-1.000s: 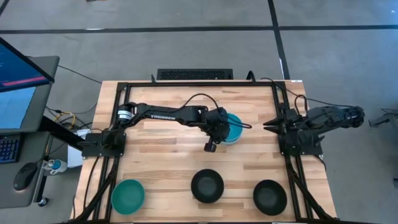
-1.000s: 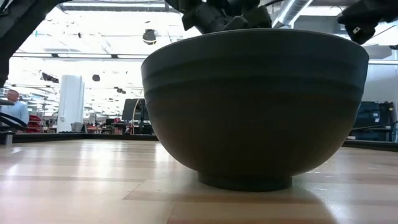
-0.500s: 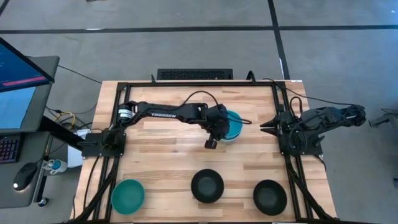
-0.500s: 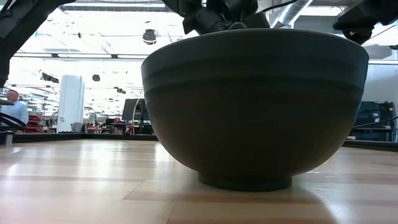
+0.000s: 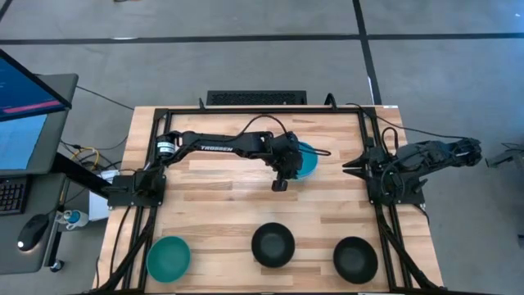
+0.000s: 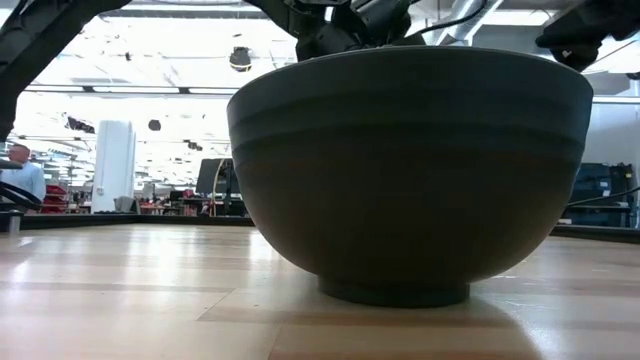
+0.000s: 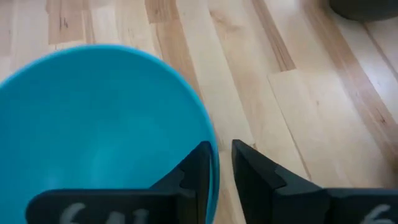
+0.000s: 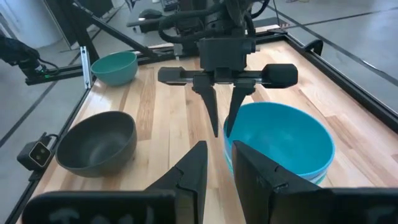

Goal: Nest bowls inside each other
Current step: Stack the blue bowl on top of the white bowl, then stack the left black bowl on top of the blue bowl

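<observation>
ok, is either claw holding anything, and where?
Cannot tell: left claw is at the cyan bowl's rim, grip unconfirmed. Right claw, parked off to the right, holds nothing.

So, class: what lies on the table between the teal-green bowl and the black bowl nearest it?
Nothing: the high view shows only bare wood between the teal-green bowl and the nearest black bowl.

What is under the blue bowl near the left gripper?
A second blue bowl: only its rim shows below the top bowl. Anything deeper in the stack is covered. The left gripper is at the top rim.
</observation>
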Controlling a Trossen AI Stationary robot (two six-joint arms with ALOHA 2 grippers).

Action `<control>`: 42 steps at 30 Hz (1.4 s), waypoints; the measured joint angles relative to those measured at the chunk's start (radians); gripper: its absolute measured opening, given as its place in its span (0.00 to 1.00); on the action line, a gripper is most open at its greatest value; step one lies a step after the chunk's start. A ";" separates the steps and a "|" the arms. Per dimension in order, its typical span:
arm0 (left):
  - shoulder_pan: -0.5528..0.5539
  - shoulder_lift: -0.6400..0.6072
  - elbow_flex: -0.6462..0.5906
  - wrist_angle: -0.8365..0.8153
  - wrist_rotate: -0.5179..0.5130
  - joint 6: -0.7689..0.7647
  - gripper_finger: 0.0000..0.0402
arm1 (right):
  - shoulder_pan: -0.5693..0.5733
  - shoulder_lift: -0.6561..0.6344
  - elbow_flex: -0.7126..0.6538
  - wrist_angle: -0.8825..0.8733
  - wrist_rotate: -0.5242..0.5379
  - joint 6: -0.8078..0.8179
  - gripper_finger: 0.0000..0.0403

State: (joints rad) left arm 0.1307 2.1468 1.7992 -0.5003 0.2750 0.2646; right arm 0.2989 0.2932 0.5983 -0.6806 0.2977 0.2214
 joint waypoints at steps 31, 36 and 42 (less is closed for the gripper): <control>-0.081 -0.042 0.554 -0.496 0.030 -0.066 0.27 | 0.005 0.068 0.001 0.001 -0.009 0.042 0.24; -0.077 -0.092 0.536 -0.587 -0.007 -0.089 0.26 | 0.046 0.168 0.000 0.096 -0.023 0.051 0.24; -0.102 -0.121 0.534 -0.659 -0.048 -0.116 0.22 | 0.114 0.328 0.001 0.299 -0.031 0.082 0.24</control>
State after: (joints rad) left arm 0.0289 2.0259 2.3337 -1.1594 0.2268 0.1488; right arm 0.4125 0.6209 0.5991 -0.3820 0.2665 0.3033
